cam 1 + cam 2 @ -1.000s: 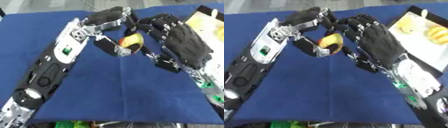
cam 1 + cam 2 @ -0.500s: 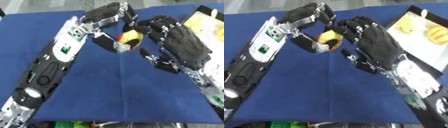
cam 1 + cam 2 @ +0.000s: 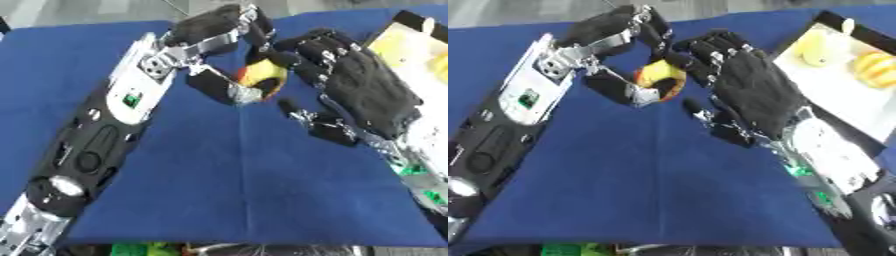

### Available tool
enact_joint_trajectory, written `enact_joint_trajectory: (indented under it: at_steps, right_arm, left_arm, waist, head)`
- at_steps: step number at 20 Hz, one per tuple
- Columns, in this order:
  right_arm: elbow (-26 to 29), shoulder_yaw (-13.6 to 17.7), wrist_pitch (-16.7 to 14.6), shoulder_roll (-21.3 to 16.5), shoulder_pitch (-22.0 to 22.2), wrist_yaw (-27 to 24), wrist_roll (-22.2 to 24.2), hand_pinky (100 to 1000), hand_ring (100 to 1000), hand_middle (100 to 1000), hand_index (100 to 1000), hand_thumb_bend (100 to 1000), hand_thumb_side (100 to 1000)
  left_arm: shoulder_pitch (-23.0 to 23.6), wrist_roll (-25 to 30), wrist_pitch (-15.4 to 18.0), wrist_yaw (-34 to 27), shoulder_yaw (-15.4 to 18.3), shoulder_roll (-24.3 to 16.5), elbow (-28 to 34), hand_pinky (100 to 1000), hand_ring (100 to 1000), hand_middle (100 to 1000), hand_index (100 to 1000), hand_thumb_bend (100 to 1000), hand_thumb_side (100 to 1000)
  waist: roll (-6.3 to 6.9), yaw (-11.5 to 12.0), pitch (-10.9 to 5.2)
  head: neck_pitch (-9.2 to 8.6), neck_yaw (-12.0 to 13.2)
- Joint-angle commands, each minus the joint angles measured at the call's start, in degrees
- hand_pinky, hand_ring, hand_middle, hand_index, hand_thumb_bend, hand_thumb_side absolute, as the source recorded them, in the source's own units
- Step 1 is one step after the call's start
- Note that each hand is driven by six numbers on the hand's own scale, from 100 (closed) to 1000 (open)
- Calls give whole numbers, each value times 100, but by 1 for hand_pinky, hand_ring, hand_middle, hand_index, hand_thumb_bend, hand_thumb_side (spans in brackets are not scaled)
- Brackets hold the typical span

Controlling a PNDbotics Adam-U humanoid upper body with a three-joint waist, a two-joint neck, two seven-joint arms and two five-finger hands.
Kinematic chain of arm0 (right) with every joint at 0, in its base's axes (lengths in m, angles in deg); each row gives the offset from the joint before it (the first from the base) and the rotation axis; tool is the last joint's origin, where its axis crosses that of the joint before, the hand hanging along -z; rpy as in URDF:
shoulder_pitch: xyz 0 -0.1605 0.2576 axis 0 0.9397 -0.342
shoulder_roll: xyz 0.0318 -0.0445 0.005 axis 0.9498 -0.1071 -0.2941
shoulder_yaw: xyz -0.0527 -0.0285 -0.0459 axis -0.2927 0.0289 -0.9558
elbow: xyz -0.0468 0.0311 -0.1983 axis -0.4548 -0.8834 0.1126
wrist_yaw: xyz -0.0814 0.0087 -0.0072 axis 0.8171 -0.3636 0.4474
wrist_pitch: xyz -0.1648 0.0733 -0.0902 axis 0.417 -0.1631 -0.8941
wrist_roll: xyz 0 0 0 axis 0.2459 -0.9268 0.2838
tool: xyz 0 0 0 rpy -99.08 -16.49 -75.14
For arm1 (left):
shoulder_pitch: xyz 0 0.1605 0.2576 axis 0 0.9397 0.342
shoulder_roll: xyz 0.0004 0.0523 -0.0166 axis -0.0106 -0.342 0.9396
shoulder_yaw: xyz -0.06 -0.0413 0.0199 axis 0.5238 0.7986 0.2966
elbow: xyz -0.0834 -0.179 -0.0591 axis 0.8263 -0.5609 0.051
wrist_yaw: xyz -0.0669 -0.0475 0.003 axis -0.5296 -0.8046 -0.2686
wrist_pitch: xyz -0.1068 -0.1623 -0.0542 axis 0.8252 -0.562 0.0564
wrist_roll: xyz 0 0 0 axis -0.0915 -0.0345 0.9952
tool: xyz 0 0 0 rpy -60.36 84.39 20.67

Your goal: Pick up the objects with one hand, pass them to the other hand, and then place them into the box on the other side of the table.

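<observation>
Left hand [image 3: 614, 27] curled around yellow-orange fruit [image 3: 661, 77], held above blue cloth [image 3: 623, 170]. Right hand [image 3: 750, 95] fingers spread, touching fruit; box [image 3: 859, 107] just right of it.

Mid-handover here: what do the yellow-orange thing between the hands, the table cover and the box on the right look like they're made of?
Yellow-orange object: smooth, slightly glossy, with an orange-red blush; probably a plastic toy fruit, though real fruit can't be ruled out. Table cover: matte blue cloth, judging by its soft look and the crease line running down its middle. Box: white inside with a dark rim; it looks rigid, plastic or coated card, unclear which.
</observation>
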Motion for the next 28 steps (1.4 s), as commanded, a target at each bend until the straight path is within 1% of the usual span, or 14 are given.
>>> enact_joint_trajectory:
  at_steps: [1,9,10,11,13,14,15,17,18,19,22,23,25,28]
  right_arm:
    - [88,5,-42,-45,-96,24,-34,816,781,792,855,318,100]
    - [88,-1,-46,-31,-100,-39,-188,796,763,774,791,339,100]
    - [88,-1,-47,-28,-100,-49,-225,782,748,757,744,355,100]
    - [88,2,-49,-25,-100,-61,-283,776,741,750,722,334,100]
    - [88,7,-47,-22,-101,-84,-416,762,725,731,686,355,100]
    - [88,8,-44,-21,-100,-96,-482,754,716,714,640,349,100]
    - [88,8,-41,-20,-98,-112,-549,749,711,705,626,341,100]
    - [88,9,-34,-19,-91,-159,-681,731,691,676,564,300,100]
    - [88,11,-32,-19,-89,-184,-746,729,688,672,554,256,100]
    - [88,11,-31,-21,-87,-207,-798,729,688,672,554,256,100]
    - [88,21,-21,-27,-79,-238,-905,722,682,662,523,151,100]
    - [88,22,-17,-29,-76,-243,-930,720,681,659,494,112,100]
    - [88,25,-11,-28,-75,-268,-982,718,683,655,426,100,100]
    - [88,26,-9,-32,-63,-348,-997,718,691,658,371,100,100]
  left_arm:
    - [-152,42,9,-40,-13,23,56,564,339,310,372,100,254]
    - [-153,81,-22,-71,-20,105,61,563,338,309,372,100,255]
    - [-152,87,-29,-78,-20,111,61,562,338,309,372,100,255]
    - [-151,95,-37,-86,-21,117,61,562,338,309,371,100,255]
    - [-152,110,-49,-104,-22,124,64,562,338,309,371,100,255]
    - [-154,118,-55,-114,-22,128,66,562,338,309,371,100,255]
    - [-156,126,-61,-125,-22,134,67,562,338,309,371,100,255]
    - [-159,152,-71,-152,-29,149,72,562,338,309,372,100,255]
    - [-160,171,-75,-166,-34,156,75,563,339,310,372,100,255]
    - [-159,189,-80,-178,-36,162,78,563,339,310,372,100,255]
    - [-157,249,-96,-219,-50,180,79,563,339,311,373,100,254]
    - [-158,270,-101,-235,-54,183,81,564,341,312,375,100,253]
    - [-158,331,-102,-255,-68,183,83,572,350,321,384,100,251]
    - [-152,494,-67,-272,-92,171,67,586,369,342,411,100,249]
  waist:
    - [-14,-4,-85]
    - [-13,-12,-83]
    - [-13,-12,-83]
    - [-14,-11,-83]
    - [-14,-9,-83]
    - [-14,-7,-83]
    - [-14,-5,-83]
    - [-16,-4,-84]
    - [-17,-5,-84]
    - [-19,-5,-85]
    - [-20,-7,-83]
    - [-19,-7,-83]
    - [-16,-12,-81]
    - [-11,-19,-81]
  head:
    - [-15,-14]
    - [-15,-43]
    - [-15,-46]
    - [-15,-49]
    - [-15,-54]
    - [-15,-57]
    - [-15,-59]
    - [-15,-62]
    - [-15,-62]
    - [-15,-63]
    - [-15,-74]
    - [-15,-79]
    - [-15,-89]
    - [-15,-94]
